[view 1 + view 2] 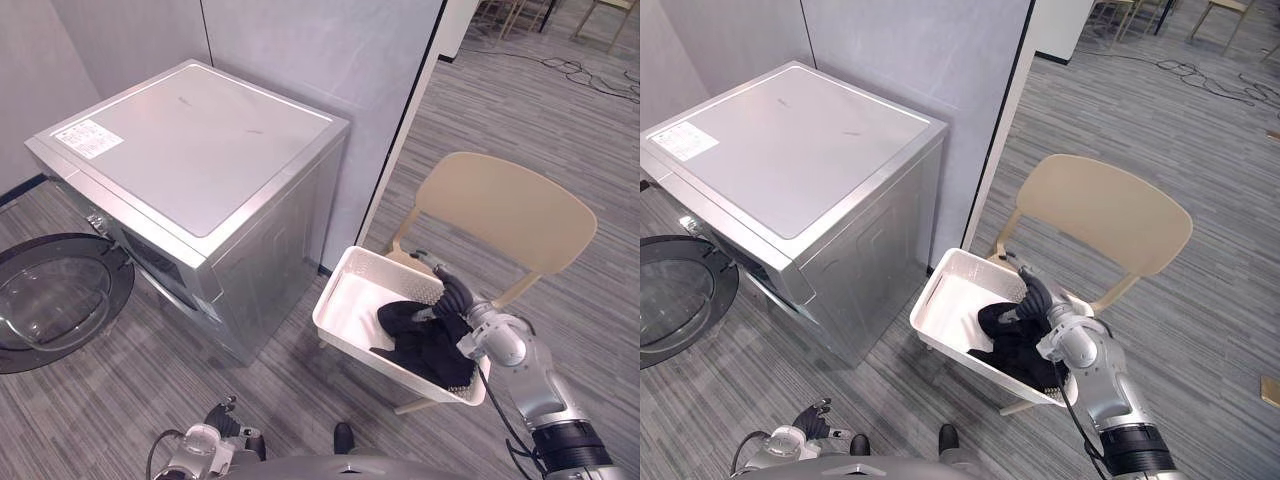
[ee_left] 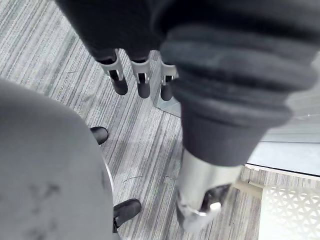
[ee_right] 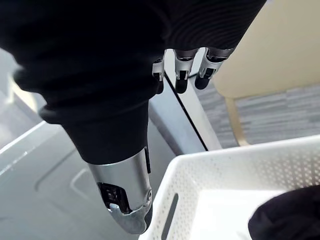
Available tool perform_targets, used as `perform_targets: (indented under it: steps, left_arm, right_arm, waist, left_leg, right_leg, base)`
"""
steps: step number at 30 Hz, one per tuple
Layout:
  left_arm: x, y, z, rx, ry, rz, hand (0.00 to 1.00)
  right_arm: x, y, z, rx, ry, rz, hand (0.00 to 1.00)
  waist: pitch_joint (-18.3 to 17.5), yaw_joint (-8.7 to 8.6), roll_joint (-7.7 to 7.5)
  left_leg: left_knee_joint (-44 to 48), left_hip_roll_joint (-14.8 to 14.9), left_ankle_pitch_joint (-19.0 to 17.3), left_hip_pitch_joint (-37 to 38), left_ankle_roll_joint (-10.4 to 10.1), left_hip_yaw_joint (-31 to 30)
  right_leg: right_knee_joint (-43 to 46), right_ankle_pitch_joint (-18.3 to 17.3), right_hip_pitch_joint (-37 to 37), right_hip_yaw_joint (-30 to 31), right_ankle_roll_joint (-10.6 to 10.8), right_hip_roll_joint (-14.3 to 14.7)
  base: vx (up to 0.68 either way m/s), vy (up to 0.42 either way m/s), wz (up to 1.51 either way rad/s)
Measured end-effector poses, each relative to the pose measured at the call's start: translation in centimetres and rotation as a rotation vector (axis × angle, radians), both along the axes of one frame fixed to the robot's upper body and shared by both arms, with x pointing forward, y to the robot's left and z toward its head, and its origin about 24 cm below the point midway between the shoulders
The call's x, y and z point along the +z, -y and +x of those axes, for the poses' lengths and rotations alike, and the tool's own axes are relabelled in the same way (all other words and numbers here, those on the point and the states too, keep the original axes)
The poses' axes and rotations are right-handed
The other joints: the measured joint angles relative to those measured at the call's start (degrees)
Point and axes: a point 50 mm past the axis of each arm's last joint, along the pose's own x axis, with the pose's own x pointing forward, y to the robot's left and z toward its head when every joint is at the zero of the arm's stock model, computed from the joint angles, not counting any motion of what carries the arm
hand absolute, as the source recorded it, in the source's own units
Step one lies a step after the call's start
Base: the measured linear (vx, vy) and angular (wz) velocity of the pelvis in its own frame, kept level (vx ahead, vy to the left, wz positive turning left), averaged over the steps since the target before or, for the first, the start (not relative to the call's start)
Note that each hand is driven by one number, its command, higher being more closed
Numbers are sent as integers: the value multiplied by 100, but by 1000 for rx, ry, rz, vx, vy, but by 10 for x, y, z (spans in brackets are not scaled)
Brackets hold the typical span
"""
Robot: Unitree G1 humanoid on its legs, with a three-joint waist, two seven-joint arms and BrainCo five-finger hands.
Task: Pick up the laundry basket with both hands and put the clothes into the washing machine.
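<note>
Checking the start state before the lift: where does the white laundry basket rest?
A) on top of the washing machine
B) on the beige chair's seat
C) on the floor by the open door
B: the laundry basket sits on the beige chair, the chair's back rising behind it and a leg showing beneath.

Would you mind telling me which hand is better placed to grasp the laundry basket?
Right: the right hand hovers open over the laundry basket on the chair; the left hand hangs low, well away from it.

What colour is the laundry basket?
The laundry basket is white; left eye view shows it best.
</note>
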Motion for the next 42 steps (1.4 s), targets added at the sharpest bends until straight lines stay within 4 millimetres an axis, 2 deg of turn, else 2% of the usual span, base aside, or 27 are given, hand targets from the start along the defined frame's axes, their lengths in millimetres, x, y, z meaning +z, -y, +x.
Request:
perform_targets:
  steps: [7, 14, 18, 26, 28, 37, 40, 42]
  left_arm:
    - [3, 3, 6, -31, 28, -5, 0]
    - [6, 11, 13, -69, 58, -23, 0]
    - [8, 15, 18, -67, 73, -31, 0]
    - [8, 16, 18, -59, 72, -32, 0]
    - [8, 16, 17, -58, 71, -33, 0]
    - [7, 15, 14, -54, 62, -28, 0]
    - [5, 15, 10, -61, 52, -24, 0]
    - [4, 14, 7, -67, 41, -18, 0]
  right_arm:
    - [-12, 2, -9, 26, -93, -87, 0]
    - [-29, 12, -15, -3, -166, -172, 0]
    - [-32, 15, -16, -17, -178, -172, 0]
    - [-41, 11, -17, -118, -163, -35, 0]
    - [-52, 16, -21, -166, -200, -9, 0]
    - [-74, 30, -41, -334, -247, 118, 0]
    - [-89, 32, -51, -376, -300, 138, 0]
    - [-92, 33, -55, -385, -314, 138, 0]
  waist:
    - [165, -9, 0]
    - [374, -58, 95]
    - [470, -62, 133]
    - [504, -74, 158]
    - [503, -80, 159]
    - [467, -105, 184]
    - [329, -136, 189]
    - [250, -137, 198]
  left_leg:
    - [-3, -44, 5, -9, 3, -24]
    - [35, -41, 12, -189, 10, 33]
    - [117, -36, -11, -311, 19, 35]
    - [134, -32, -60, -306, 20, 158]
    - [138, -32, -77, -268, 23, 177]
    - [99, -30, -117, -88, 22, 317]
    - [86, -30, -118, -65, 23, 322]
    - [81, -30, -118, -65, 23, 348]
  right_leg:
    - [4, 3, -3, -11, 14, -56]
    - [52, 25, -219, 58, 34, -51]
    - [80, 26, -305, 69, 34, -48]
    - [104, 29, -381, 216, 39, -44]
    - [99, 28, -334, 233, 40, -44]
    - [61, 38, -222, 366, 59, -40]
    - [-18, 76, -174, 371, 74, -40]
    - [-63, 108, -170, 394, 73, -40]
  base:
    - [-14, 8, 3]
    - [-17, 6, -4]
    - [0, 0, 0]
    - [-15, 8, -8]
    - [-2, 6, -4]
    - [-9, 6, -8]
    - [0, 0, 0]
    - [-23, 3, -5]
